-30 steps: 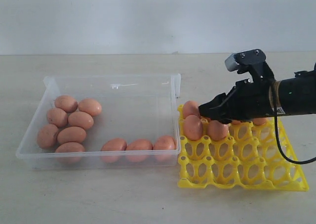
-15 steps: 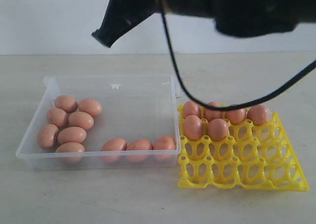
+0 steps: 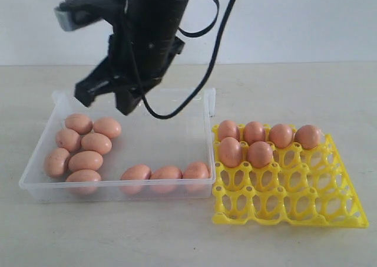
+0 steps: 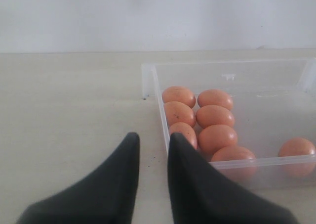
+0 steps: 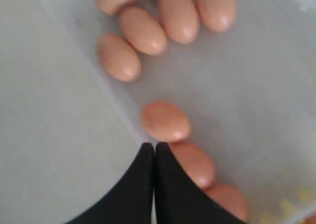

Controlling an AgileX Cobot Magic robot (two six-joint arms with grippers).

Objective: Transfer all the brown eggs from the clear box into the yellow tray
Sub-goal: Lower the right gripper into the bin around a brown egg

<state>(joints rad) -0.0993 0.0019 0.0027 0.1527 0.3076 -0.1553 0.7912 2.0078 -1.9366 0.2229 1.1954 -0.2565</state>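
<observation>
Count: ten brown eggs lie in the clear box. Six more sit in the yellow tray, which lies just beside one short end wall of the box. Inside the box, a bunch of seven lies at the end away from the tray. A row of three lies along the long wall nearest the exterior camera.

The right gripper hangs above the box interior, empty. In its wrist view the fingertips meet with only a hairline between them. The left gripper is held up outside the box, off the bunch end, its fingers slightly apart and holding nothing.

We judge the step in hand to be the reach for the next egg. Notes for doing it well:
- Spread the fingers fully before descending, because closed tips would strike the shell.
- The end egg of the row lies just ahead of the right fingertips. It looks to touch its neighbour and hugs the wall, so there is little room for a finger.
- If that proves too tight, we would take the bunch egg facing bare floor instead.
- Close softly, since a smooth oval shell can slip or crack.
- Lift straight up, clear of the box rim, before crossing to the tray.
</observation>
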